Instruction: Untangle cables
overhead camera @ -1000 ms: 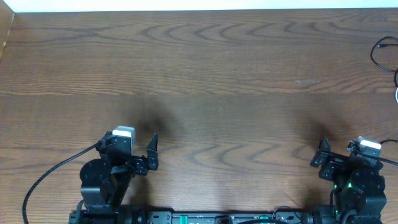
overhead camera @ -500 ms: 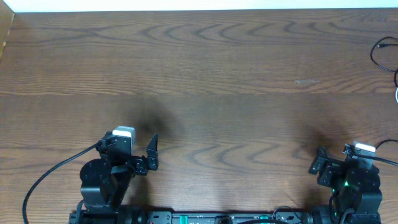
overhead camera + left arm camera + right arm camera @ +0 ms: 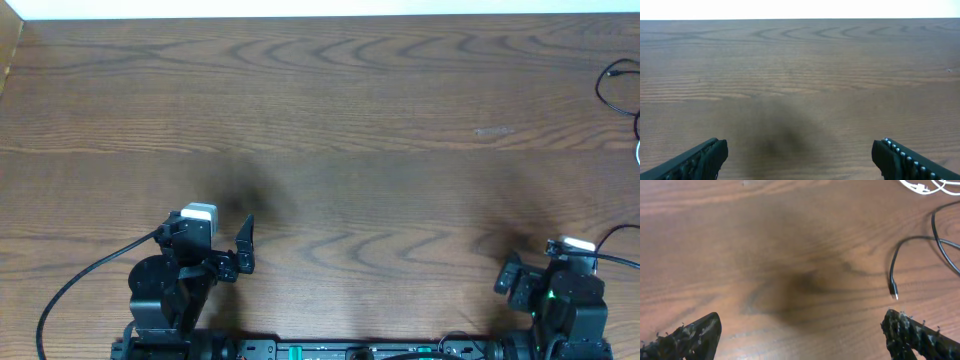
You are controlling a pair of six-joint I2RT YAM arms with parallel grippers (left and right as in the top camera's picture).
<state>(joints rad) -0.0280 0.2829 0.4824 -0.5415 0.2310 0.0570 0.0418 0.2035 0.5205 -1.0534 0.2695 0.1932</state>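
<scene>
Overhead: black and white cables (image 3: 610, 72) lying at the desk's (image 3: 320, 120) right edge, toward the far corner.
Left wrist: left claw (image 3: 800, 157) hanging spread wide above the desk.
Right wrist: right claw (image 3: 800, 330) likewise spread wide; black cable's plug end (image 3: 894, 291) lying near its right finger.

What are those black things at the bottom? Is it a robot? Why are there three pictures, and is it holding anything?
Yes, it is a robot with two arms at a brown wooden table. One picture looks down from above. The other two come from little cameras on the arms' wrists, so each one shows its claw's two black fingers in the bottom corners. The left claw is open and holds nothing; its camera shows just wood. The right claw is open and empty too. Ahead of it lie a thin black cable with a small plug and a bit of white cable. From above, they sit at the table's right edge.
</scene>
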